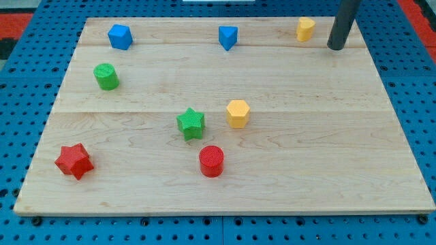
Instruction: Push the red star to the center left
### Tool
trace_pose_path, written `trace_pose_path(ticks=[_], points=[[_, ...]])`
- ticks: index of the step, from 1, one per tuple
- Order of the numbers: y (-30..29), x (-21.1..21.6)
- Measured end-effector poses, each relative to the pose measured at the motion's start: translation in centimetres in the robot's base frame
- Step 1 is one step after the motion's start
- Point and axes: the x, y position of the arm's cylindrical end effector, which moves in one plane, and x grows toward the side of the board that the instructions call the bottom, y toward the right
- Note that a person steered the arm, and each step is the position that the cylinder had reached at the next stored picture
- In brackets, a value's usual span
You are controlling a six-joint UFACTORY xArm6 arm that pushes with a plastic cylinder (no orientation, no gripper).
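Note:
The red star [73, 161] lies near the board's lower left corner. My tip [335, 47] is at the view's top right, far from the red star and just right of a small yellow block [305, 29]. The rod rises out of the view's top edge. Nothing touches the red star.
On the wooden board [340, 170] are a blue block [119, 37] at top left, a blue triangular block [227, 37] at top middle, a green cylinder [105, 76] at left, a green star [191, 124] and a yellow hexagon [238, 113] in the middle, and a red cylinder [211, 161] below them.

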Motion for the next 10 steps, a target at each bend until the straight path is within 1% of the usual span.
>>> trace_pose_path(ticks=[1, 3, 5, 6, 7, 8, 9, 10], points=[[0.0, 3.5], [-2.3, 7.4], [-2.3, 7.4], [-5.5, 12.2], [-9.0, 19.9], [-13.8, 29.5], [-24.8, 32.9], [-38.2, 31.5]])
